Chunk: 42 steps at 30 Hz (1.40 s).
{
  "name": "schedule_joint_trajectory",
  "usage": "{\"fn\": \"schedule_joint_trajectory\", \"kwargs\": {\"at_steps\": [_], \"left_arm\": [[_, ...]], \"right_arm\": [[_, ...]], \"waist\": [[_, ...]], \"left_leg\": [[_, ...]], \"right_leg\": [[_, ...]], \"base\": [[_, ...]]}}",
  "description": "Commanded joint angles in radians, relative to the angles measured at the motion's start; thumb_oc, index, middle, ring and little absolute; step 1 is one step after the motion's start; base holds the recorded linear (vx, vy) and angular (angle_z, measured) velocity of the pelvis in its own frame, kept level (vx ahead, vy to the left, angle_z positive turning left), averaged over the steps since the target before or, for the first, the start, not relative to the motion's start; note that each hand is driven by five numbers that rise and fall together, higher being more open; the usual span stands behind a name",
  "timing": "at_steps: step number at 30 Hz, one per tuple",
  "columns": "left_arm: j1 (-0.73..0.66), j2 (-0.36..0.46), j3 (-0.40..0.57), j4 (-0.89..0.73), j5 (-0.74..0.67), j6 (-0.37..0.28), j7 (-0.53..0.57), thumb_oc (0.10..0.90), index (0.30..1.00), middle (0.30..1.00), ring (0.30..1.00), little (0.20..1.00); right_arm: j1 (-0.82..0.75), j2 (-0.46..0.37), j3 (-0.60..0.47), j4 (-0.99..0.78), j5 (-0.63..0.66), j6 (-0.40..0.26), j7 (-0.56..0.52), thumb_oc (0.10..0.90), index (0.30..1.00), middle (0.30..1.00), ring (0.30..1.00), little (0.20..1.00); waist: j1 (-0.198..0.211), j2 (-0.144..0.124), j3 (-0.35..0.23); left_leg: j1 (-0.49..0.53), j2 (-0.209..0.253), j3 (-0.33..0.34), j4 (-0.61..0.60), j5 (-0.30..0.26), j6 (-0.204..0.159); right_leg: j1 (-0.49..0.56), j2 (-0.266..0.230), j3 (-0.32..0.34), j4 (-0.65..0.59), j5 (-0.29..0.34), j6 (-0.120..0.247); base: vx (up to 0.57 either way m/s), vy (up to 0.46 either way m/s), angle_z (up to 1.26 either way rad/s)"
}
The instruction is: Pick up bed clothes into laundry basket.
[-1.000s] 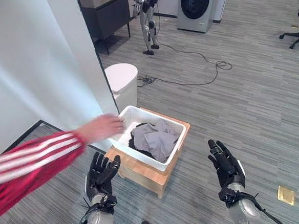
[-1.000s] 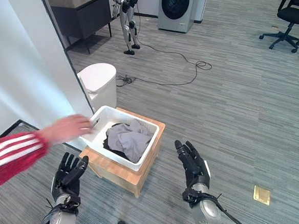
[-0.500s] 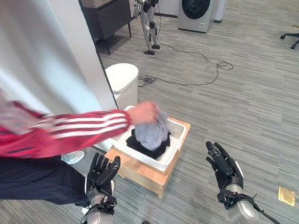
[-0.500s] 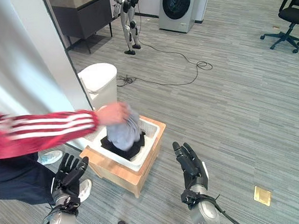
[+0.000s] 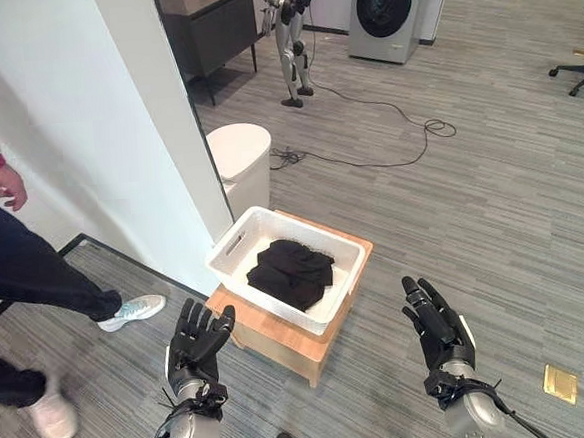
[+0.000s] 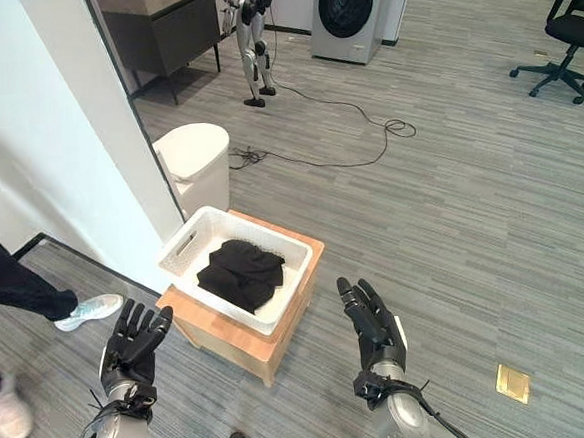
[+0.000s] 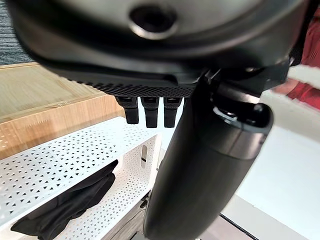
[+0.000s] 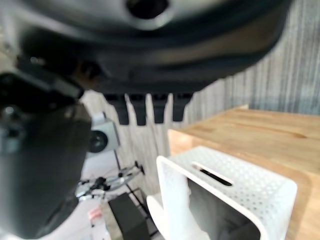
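A white perforated laundry basket [image 5: 236, 245] stands on a low wooden stand [image 5: 280, 337] in front of me. Dark black clothes [image 5: 291, 270] lie folded inside it, and the black clothes [image 7: 65, 207] also show in the left wrist view. My left hand [image 5: 196, 338] hovers open at the stand's near left corner, fingers straight and spread. To the right of the stand my right hand [image 5: 435, 323] is held up open, holding nothing. The basket's wall [image 8: 220, 182] with its handle slot shows past the right hand's fingers.
A white partition wall [image 5: 75, 124] rises on the left. A white lidded bin [image 5: 237, 153] stands behind the basket. A person's legs and shoe [image 5: 128, 311] are at the far left. A washing machine [image 5: 386, 12], another robot [image 5: 289, 29], an office chair and a floor cable lie farther back.
The person took the grey garment out of the basket and stepped away to the left, leaving the black clothes inside. Both my hands have stayed almost still.
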Motion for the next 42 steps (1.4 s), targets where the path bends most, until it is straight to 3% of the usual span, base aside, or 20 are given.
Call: {"fn": "schedule_joint_trajectory", "kwargs": {"at_steps": [1, 2, 4, 7, 8, 10, 11, 12, 13, 16, 17, 19, 22, 23, 26, 27, 28, 30, 35, 42], "left_arm": [[-0.064, 0.072, 0.054, -0.096, 0.058, -0.092, -0.014, 0.8, 0.9, 0.9, 0.9, 0.9], [-0.128, 0.104, 0.054, -0.087, 0.064, -0.106, 0.001, 0.8, 0.9, 0.9, 0.9, 0.9], [-0.179, 0.13, 0.076, -0.084, 0.072, -0.124, 0.01, 0.8, 0.9, 0.9, 0.9, 0.9], [-0.188, 0.132, 0.078, -0.079, 0.063, -0.129, 0.009, 0.8, 0.9, 0.9, 0.9, 0.9], [-0.191, 0.132, 0.097, -0.09, 0.061, -0.146, -0.007, 0.8, 0.9, 0.9, 0.9, 0.9], [-0.149, 0.125, 0.14, -0.103, 0.054, -0.152, -0.032, 0.8, 0.9, 0.9, 0.9, 0.9], [-0.097, 0.083, 0.183, -0.098, 0.015, -0.146, -0.05, 0.8, 0.9, 0.9, 0.9, 0.9], [-0.079, 0.056, 0.197, -0.087, -0.018, -0.151, -0.067, 0.8, 0.9, 0.9, 0.9, 0.9], [-0.057, 0.047, 0.211, -0.065, -0.009, -0.145, -0.078, 0.8, 0.9, 0.9, 0.9, 0.9], [-0.018, 0.047, 0.219, -0.079, -0.002, -0.138, -0.093, 0.8, 0.9, 0.9, 0.9, 0.9], [-0.017, 0.047, 0.219, -0.08, -0.002, -0.138, -0.092, 0.8, 0.9, 0.9, 0.9, 0.9], [-0.021, 0.079, 0.204, -0.085, 0.034, -0.137, -0.093, 0.8, 0.9, 0.9, 0.9, 0.9], [-0.077, 0.081, 0.158, -0.065, 0.03, -0.139, -0.076, 0.8, 0.9, 0.9, 0.9, 0.9], [-0.12, 0.073, 0.112, -0.056, 0.011, -0.131, -0.081, 0.8, 0.9, 0.9, 0.9, 0.9], [-0.119, 0.079, 0.099, -0.079, 0.014, -0.119, -0.076, 0.8, 0.9, 0.9, 0.9, 0.9], [-0.117, 0.079, 0.092, -0.073, 0.009, -0.115, -0.084, 0.8, 0.9, 0.9, 0.9, 0.9], [-0.126, 0.09, 0.08, -0.055, 0.009, -0.111, -0.089, 0.8, 0.9, 0.9, 0.9, 0.9], [-0.161, 0.141, 0.041, 0.002, 0.056, -0.106, -0.107, 0.8, 0.9, 0.9, 0.9, 0.9], [-0.134, 0.159, 0.061, 0.0, 0.117, -0.114, -0.085, 0.8, 0.9, 0.9, 0.9, 0.9], [-0.109, 0.103, 0.048, 0.002, 0.047, -0.113, -0.089, 0.8, 0.9, 0.9, 0.9, 0.9]], "right_arm": [[-0.065, -0.013, 0.002, -0.083, -0.013, -0.109, 0.017, 0.8, 0.9, 0.9, 0.9, 0.9], [-0.078, -0.012, -0.03, -0.097, -0.014, -0.128, -0.011, 0.8, 0.9, 0.9, 0.9, 0.9], [-0.084, -0.026, -0.082, -0.13, -0.02, -0.147, -0.026, 0.8, 0.9, 0.9, 0.9, 0.9], [-0.086, -0.041, -0.099, -0.138, -0.03, -0.149, -0.026, 0.8, 0.9, 0.9, 0.9, 0.9], [-0.103, -0.099, -0.121, -0.16, -0.041, -0.155, 0.012, 0.8, 0.9, 0.9, 0.9, 0.9], [-0.131, -0.162, -0.115, -0.18, -0.009, -0.15, 0.107, 0.8, 0.9, 0.9, 0.9, 0.9], [-0.126, -0.217, -0.119, -0.243, 0.021, -0.143, 0.169, 0.8, 0.9, 0.9, 0.9, 0.9], [-0.114, -0.241, -0.12, -0.27, 0.033, -0.129, 0.198, 0.8, 0.9, 0.9, 0.9, 0.9], [-0.118, -0.248, -0.097, -0.252, 0.009, -0.106, 0.202, 0.8, 0.9, 0.9, 0.9, 0.9], [-0.088, -0.207, -0.074, -0.221, 0.051, -0.103, 0.203, 0.8, 0.9, 0.9, 0.9, 0.9], [-0.088, -0.206, -0.073, -0.221, 0.051, -0.103, 0.203, 0.8, 0.9, 0.9, 0.9, 0.9], [-0.027, -0.174, -0.049, -0.206, 0.035, -0.103, 0.209, 0.8, 0.9, 0.9, 0.9, 0.9], [-0.008, -0.145, -0.036, -0.191, 0.039, -0.114, 0.19, 0.8, 0.9, 0.9, 0.9, 0.9], [0.0, -0.116, -0.016, -0.182, 0.071, -0.119, 0.189, 0.8, 0.9, 0.9, 0.9, 0.9], [-0.01, -0.12, 0.017, -0.188, 0.051, -0.109, 0.191, 0.8, 0.9, 0.9, 0.9, 0.9], [-0.012, -0.119, 0.025, -0.178, 0.039, -0.1, 0.193, 0.8, 0.9, 0.9, 0.9, 0.9], [-0.02, -0.112, 0.035, -0.177, 0.037, -0.098, 0.191, 0.8, 0.9, 0.9, 0.9, 0.9], [-0.026, -0.094, 0.049, -0.184, 0.032, -0.088, 0.197, 0.8, 0.9, 0.9, 0.9, 0.9], [-0.017, -0.094, 0.044, -0.176, -0.022, -0.081, 0.185, 0.8, 0.9, 0.9, 0.9, 0.9], [-0.044, -0.11, 0.069, -0.161, -0.053, -0.067, 0.177, 0.8, 0.9, 0.9, 0.9, 0.9]], "waist": [[0.03, -0.042, -0.041], [0.016, -0.047, -0.014], [0.01, -0.039, -0.007], [0.004, -0.036, -0.008], [0.014, -0.058, -0.001], [0.06, -0.077, 0.017], [0.099, -0.062, 0.033], [0.088, -0.069, 0.065], [0.079, -0.087, 0.076], [0.055, -0.117, 0.063], [0.051, -0.117, 0.059], [-0.007, -0.1, 0.015], [-0.07, -0.067, -0.013], [-0.102, -0.032, -0.013], [-0.098, -0.019, 0.007], [-0.101, -0.025, 0.023], [-0.121, -0.038, 0.036], [-0.147, -0.024, 0.033], [-0.11, -0.027, -0.015], [-0.069, -0.061, -0.054]], "left_leg": [[0.019, 0.04, -0.025, 0.068, -0.146, 0.0], [-0.055, 0.029, -0.106, 0.133, -0.129, -0.013], [-0.125, 0.017, -0.262, 0.211, -0.125, -0.043], [-0.143, 0.019, -0.309, 0.215, -0.112, -0.052], [-0.208, -0.008, -0.394, 0.254, -0.078, -0.068], [-0.247, 0.005, -0.426, 0.23, -0.027, -0.09], [-0.286, 0.04, -0.447, 0.158, 0.084, -0.119], [-0.309, 0.05, -0.345, 0.147, 0.056, -0.091], [-0.281, 0.054, -0.246, 0.299, -0.012, -0.067], [-0.208, 0.076, -0.066, 0.543, -0.093, -0.045], [-0.214, 0.075, -0.071, 0.546, -0.093, -0.044], [-0.015, 0.164, 0.139, 0.494, -0.152, -0.053], [0.086, 0.17, 0.263, 0.399, -0.219, -0.074], [0.117, 0.142, 0.327, 0.232, -0.292, -0.062], [0.102, 0.088, 0.245, 0.13, -0.282, -0.016], [0.104, 0.071, 0.224, 0.122, -0.285, 0.0], [0.084, 0.058, 0.197, 0.127, -0.26, 0.009], [0.055, 0.031, 0.066, 0.121, -0.232, 0.015], [0.052, -0.003, 0.017, 0.098, -0.216, 0.027], [0.037, 0.0, -0.003, 0.128, -0.22, 0.027]], "right_leg": [[-0.119, -0.048, 0.002, 0.192, -0.082, 0.035], [-0.143, -0.002, 0.11, 0.3, -0.147, 0.029], [-0.152, 0.016, 0.272, 0.438, -0.2, 0.009], [-0.14, 0.029, 0.313, 0.449, -0.213, 0.005], [-0.067, 0.076, 0.417, 0.372, -0.295, -0.015], [-0.022, 0.092, 0.401, 0.274, -0.272, -0.037], [0.003, 0.122, 0.359, 0.208, -0.251, -0.056], [-0.01, 0.129, 0.308, 0.225, -0.251, -0.07], [-0.052, 0.113, 0.24, 0.241, -0.224, -0.075], [-0.095, 0.049, 0.092, 0.211, -0.162, -0.078], [-0.098, 0.049, 0.088, 0.209, -0.16, -0.078], [-0.146, 0.024, -0.073, 0.195, -0.14, -0.072], [-0.199, -0.031, -0.25, 0.189, -0.104, -0.054], [-0.235, -0.08, -0.327, 0.22, -0.069, -0.013], [-0.318, -0.147, -0.337, 0.331, -0.04, 0.026], [-0.338, -0.184, -0.296, 0.374, -0.002, 0.052], [-0.361, -0.183, -0.19, 0.376, 0.046, 0.064], [-0.318, -0.058, 0.152, 0.354, 0.009, 0.089], [-0.219, -0.088, 0.093, 0.205, -0.015, 0.066], [-0.167, -0.058, 0.144, 0.142, -0.026, 0.05]], "base": [[-0.14, -0.088, 0.08], [-0.15, -0.118, 0.1], [-0.16, -0.29, 1.77], [-0.13, -0.221, 1.84], [-0.3, -0.336, 1.5], [-0.46, -0.569, 1.7], [-0.63, -0.66, 1.38], [-0.86, -0.62, 2.71], [-0.77, -0.38, 3.23], [-0.51, -0.169, 1.85], [-0.35, -0.089, 1.73], [-0.36, -0.007, 3.03], [-0.37, 0.153, 3.39], [-0.31, 0.267, 2.46], [-0.31, 0.312, 2.07], [-0.2, 0.08, 0.57], [-0.27, 0.073, -0.01], [-0.18, 0.07, 0.5], [0.01, 0.06, 0.94], [-0.02, -0.043, -0.1]]}}
